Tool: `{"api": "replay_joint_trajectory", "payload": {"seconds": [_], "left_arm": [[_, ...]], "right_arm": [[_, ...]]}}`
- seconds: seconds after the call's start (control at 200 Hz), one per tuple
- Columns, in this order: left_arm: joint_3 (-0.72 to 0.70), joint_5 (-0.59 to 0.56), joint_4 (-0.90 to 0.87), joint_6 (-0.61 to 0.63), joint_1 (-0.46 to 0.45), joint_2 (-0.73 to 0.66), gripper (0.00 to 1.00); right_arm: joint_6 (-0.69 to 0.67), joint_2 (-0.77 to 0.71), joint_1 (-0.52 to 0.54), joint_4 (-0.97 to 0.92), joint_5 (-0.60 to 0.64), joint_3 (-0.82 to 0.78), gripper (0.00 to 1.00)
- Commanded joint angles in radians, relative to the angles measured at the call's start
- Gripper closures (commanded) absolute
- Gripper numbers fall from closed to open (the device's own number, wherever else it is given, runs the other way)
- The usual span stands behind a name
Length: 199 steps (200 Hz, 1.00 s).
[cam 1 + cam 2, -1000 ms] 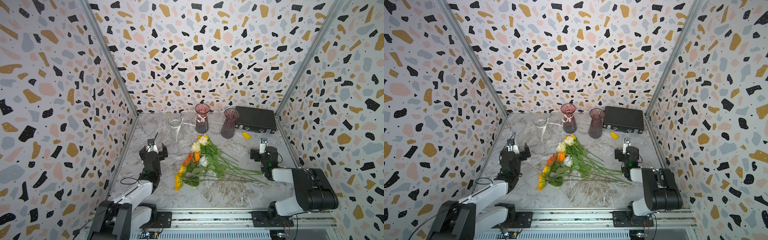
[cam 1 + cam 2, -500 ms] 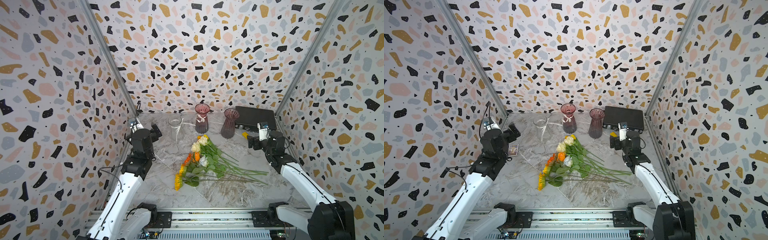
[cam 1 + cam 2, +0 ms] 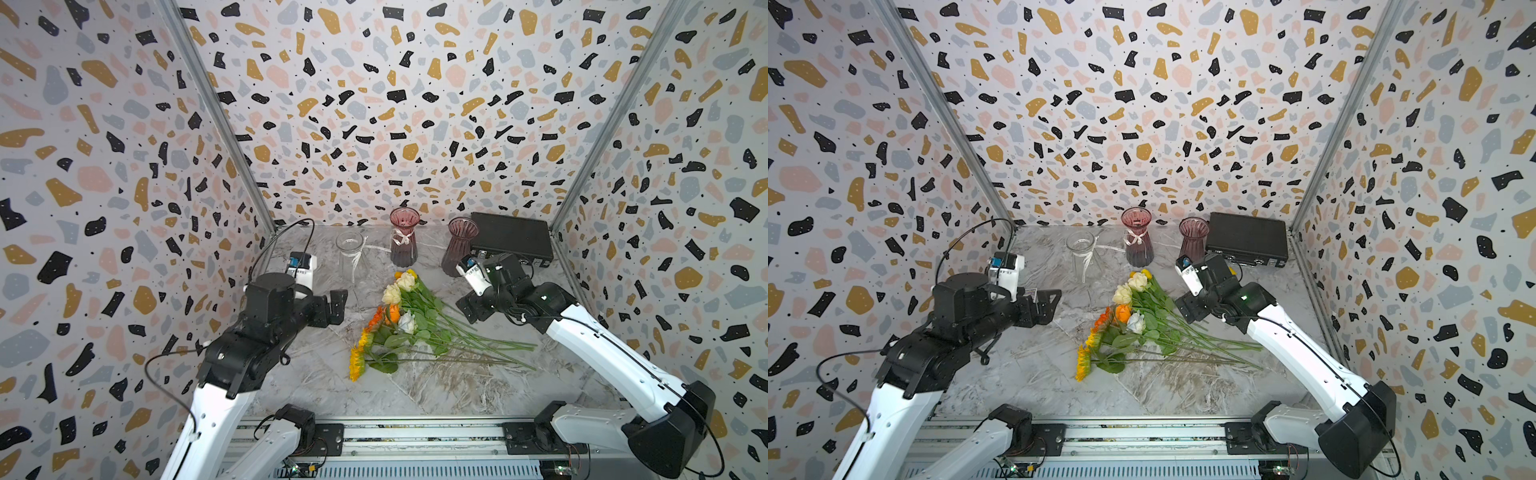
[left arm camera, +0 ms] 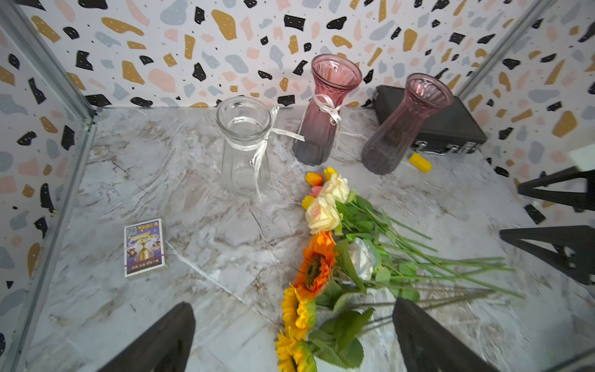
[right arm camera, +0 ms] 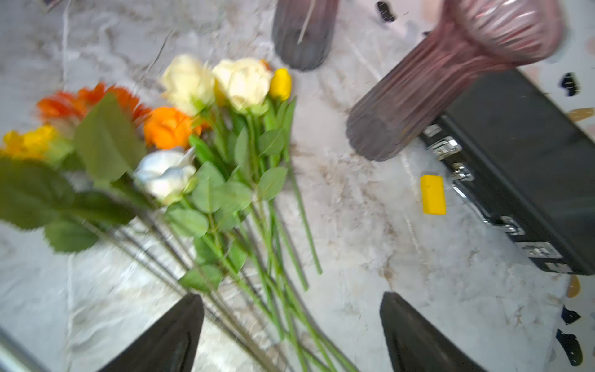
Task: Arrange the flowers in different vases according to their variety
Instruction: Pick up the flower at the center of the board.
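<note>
Hovering near the flowers [image 3: 401, 328], my left gripper [image 3: 334, 307] left of the blooms and my right gripper [image 3: 469, 309] by the stems are both spread wide and empty. The flowers lie heaped on the table [image 3: 316, 374], heads left, stems trailing right; three vases [image 3: 403, 249] stand empty along the far side. Sorting has not begun, I judge; next I must pinch one stem clear of the tangle. My right wrist view shows a yellow block [image 5: 433, 195] beside the case [image 5: 521, 167]; in both top views my arm covers it.
</note>
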Motion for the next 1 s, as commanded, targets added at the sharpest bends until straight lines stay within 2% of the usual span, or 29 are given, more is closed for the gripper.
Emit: {"api": "replay_joint_trajectory", "payload": {"seconds": [0.0, 0.13, 0.26, 0.355, 0.561, 0.861, 0.991], "left_arm": [[0.066, 0.106, -0.156, 0.005, -0.002, -0.004, 0.01], [0.108, 0.192, -0.202, 0.012, -0.003, 0.060, 0.00], [0.072, 0.263, -0.168, 0.054, -0.002, 0.043, 0.00], [0.005, 0.282, -0.116, 0.086, -0.002, -0.017, 0.00], [-0.084, 0.360, -0.042, 0.150, -0.003, -0.096, 0.00], [-0.098, 0.363, -0.030, 0.222, -0.003, -0.127, 0.00], [-0.109, 0.355, -0.022, 0.222, -0.003, -0.133, 0.00]], "right_arm": [[-0.046, 0.030, 0.077, -0.194, -0.008, 0.030, 0.11], [-0.084, 0.113, 0.186, -0.181, -0.001, 0.021, 0.19], [-0.128, 0.191, 0.244, -0.111, -0.039, 0.002, 0.25], [-0.152, 0.240, 0.244, -0.020, -0.130, -0.007, 0.33], [-0.233, 0.405, 0.244, 0.008, -0.177, 0.080, 0.33], [-0.304, 0.539, 0.240, 0.068, -0.109, 0.115, 0.39], [-0.315, 0.551, 0.236, 0.091, -0.094, 0.109, 0.49]]}}
